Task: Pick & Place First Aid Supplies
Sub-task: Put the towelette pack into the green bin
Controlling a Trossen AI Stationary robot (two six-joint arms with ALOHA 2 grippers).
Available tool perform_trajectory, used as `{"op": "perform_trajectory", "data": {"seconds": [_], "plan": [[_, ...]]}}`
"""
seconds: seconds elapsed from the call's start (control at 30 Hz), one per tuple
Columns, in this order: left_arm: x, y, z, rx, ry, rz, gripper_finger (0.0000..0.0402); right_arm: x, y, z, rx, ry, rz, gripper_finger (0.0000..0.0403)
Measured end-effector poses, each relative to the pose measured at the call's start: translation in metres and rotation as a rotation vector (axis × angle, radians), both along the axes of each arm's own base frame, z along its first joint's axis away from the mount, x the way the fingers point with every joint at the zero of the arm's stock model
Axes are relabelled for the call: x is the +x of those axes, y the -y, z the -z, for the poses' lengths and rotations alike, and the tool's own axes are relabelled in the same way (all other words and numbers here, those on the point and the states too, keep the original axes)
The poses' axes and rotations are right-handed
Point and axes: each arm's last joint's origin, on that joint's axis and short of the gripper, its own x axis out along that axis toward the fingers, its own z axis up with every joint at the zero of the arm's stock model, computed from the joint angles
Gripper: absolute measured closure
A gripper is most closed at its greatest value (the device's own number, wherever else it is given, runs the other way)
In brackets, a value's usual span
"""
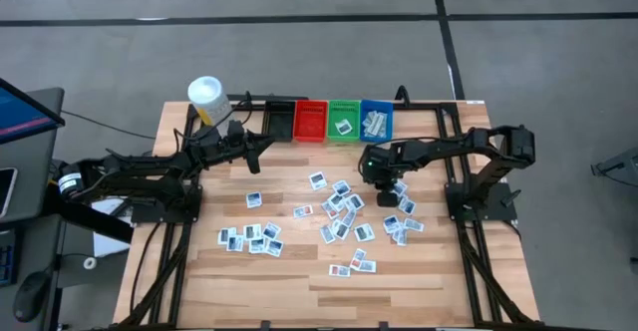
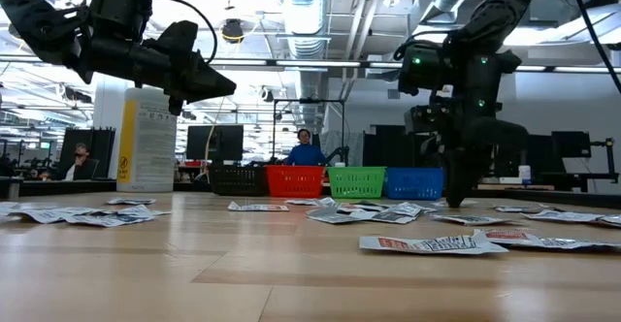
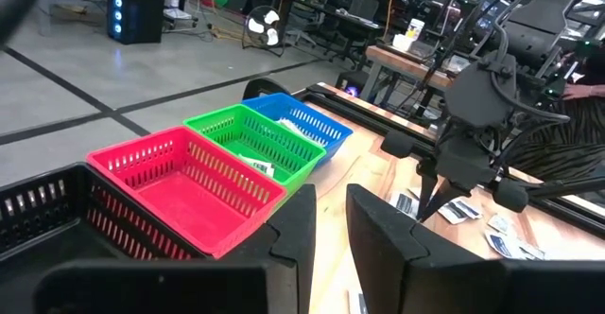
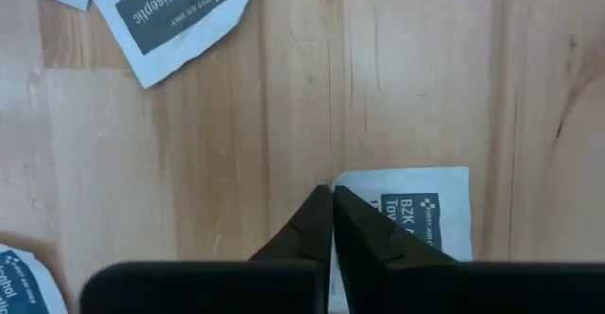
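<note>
Right wrist view alone shows shut fingers (image 4: 333,221) at packet (image 4: 427,210) edge.

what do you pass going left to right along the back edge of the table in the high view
white-capped bottle → black bin → red bin → green bin → blue bin

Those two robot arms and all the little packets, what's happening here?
They are sorting first aid packets from the table into the bins. The right gripper is down at the table, fingers shut at the edge of one white packet. The left gripper hovers near the bins, carrying nothing visible.
</note>
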Motion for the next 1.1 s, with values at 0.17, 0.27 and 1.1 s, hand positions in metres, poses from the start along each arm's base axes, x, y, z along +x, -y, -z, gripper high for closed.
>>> {"op": "perform_trajectory", "data": {"seconds": [0.17,0.27,1.1], "plan": [[0.000,0.000,0.000,0.000,0.000,0.000,0.0339,0.003,-0.001,-0.004,-0.004,0.001,-0.009,0.0400],[0.000,0.000,0.000,0.000,0.000,0.000,0.0339,0.010,0.000,-0.012,-0.014,0.017,-0.030,0.0400],[0.000,0.000,0.000,-0.001,0.000,0.000,0.0339,0.077,0.064,-0.118,-0.207,0.547,-0.099,0.0402]]}}
